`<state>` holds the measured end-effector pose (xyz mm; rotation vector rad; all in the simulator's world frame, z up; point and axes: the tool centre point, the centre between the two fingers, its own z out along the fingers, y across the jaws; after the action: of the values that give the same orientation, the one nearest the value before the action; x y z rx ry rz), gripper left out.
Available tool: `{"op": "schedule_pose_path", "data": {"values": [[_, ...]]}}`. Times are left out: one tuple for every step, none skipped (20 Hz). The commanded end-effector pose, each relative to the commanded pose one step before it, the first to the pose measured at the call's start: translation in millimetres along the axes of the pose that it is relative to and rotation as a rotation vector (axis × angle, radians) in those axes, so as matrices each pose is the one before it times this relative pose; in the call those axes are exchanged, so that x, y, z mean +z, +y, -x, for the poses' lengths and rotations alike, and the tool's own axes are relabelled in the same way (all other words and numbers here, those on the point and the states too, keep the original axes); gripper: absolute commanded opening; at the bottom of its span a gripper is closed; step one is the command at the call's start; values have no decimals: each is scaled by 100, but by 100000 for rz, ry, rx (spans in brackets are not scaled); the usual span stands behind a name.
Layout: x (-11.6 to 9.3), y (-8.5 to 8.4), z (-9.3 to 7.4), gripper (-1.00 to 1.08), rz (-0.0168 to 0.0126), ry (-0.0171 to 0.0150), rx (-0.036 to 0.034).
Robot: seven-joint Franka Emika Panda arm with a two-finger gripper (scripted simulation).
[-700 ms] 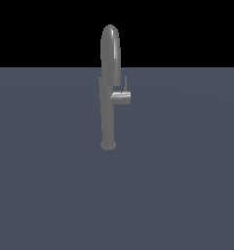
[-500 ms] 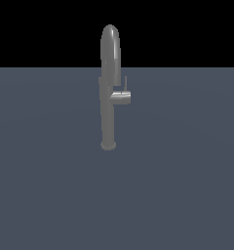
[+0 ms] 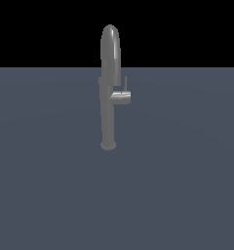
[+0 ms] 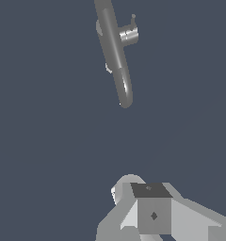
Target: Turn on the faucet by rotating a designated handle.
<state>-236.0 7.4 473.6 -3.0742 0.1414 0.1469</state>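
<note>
The handle (image 3: pixel 122 94) sits a little above the middle of the exterior view, on the exterior view's right side of the faucet (image 3: pixel 109 88). It is a stubby cylinder that comes out sideways from the column, and a thin rod stands upright from it, close beside the column. I judge this upright rod as the closed position, so the water is not yet turned on and the rod must be swung around the axis of the cylinder.

The faucet stands straight on the grey desk (image 3: pixel 187 185), with its small round base at the centre of the frame and its arched top reaching into the black band at the upper part of the frame. In the wrist view you see the same faucet (image 4: pixel 114 49) in the upper middle of the frame, and the handle (image 4: pixel 128 34) is the small stub on its side near the upper edge.

The pincer (image 4: pixel 150 214) shows only at the lower edge of the wrist view, well apart from the faucet. The exterior view does not show the arm at all. Only its grey body is visible, not the fingertips, so you cannot tell whether it is spread or pressed together. It holds nothing that I can see. The camera already looks toward the handle, which I judge is the reason for this pose: you are lined up for an approach, and the rod is thin, so aim carefully.
</note>
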Motion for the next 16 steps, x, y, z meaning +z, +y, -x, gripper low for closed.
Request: {"op": "schedule_pose_path", "data": {"values": [[7, -181, -768, -100, -1934, -2409, 1973], [-5, -90, -365, -100, -931, -1138, 939], [-6, -96, -393, -100, -1002, -1224, 1010], [-7, -103, -421, -100, -1073, -1311, 1082], [-7, -109, -449, -100, -1146, -1400, 1155], [-8, -116, -478, -100, -1221, -1490, 1229], [-8, -123, -506, -100, -1293, -1577, 1300], [-9, -125, -517, -100, -1321, -1611, 1328], [-10, -126, -520, -100, -1332, -1623, 1337], [-10, -126, -524, -100, -1343, -1635, 1347], [-11, -128, -528, -100, -1352, -1646, 1355], [-11, -128, -532, -100, -1363, -1657, 1364], [-12, -129, -535, -100, -1373, -1668, 1372], [-12, -130, -538, -100, -1383, -1679, 1380], [-13, -130, -542, -100, -1394, -1691, 1389], [-13, -131, -545, -100, -1404, -1701, 1396]]}}
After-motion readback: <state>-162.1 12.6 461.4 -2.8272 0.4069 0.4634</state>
